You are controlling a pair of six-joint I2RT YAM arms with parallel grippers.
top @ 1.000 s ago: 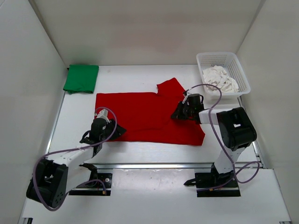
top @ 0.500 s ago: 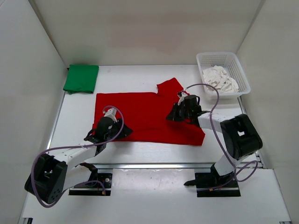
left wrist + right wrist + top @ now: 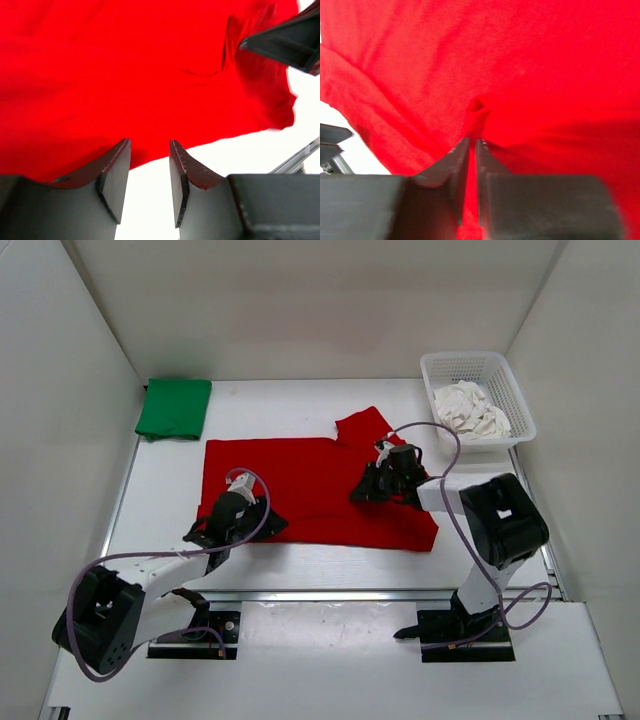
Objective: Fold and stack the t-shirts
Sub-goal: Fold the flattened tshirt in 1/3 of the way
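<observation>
The red t-shirt [image 3: 300, 480] lies spread flat mid-table, one sleeve pointing toward the back. My right gripper [image 3: 358, 493] rests low on its right half; in the right wrist view its jaws [image 3: 472, 142] stand barely apart, pinching a raised fold of the red t-shirt [image 3: 485, 107]. My left gripper [image 3: 266, 524] hovers open over the shirt's near hem [image 3: 150, 150], with white table showing between its fingers [image 3: 116, 165] and nothing held. A folded green t-shirt [image 3: 175, 407] sits at the back left. The off-white t-shirt [image 3: 470, 410] lies crumpled in the basket.
A white mesh basket [image 3: 470, 357] stands at the back right corner. White walls close in the table on three sides. A metal rail [image 3: 330, 593] runs along the near edge ahead of the arm bases. The right arm's dark gripper [image 3: 290, 40] shows in the left wrist view.
My right gripper has slid left across the red shirt, taking a fold of cloth with it. The left gripper has moved right along the near hem, still open.
</observation>
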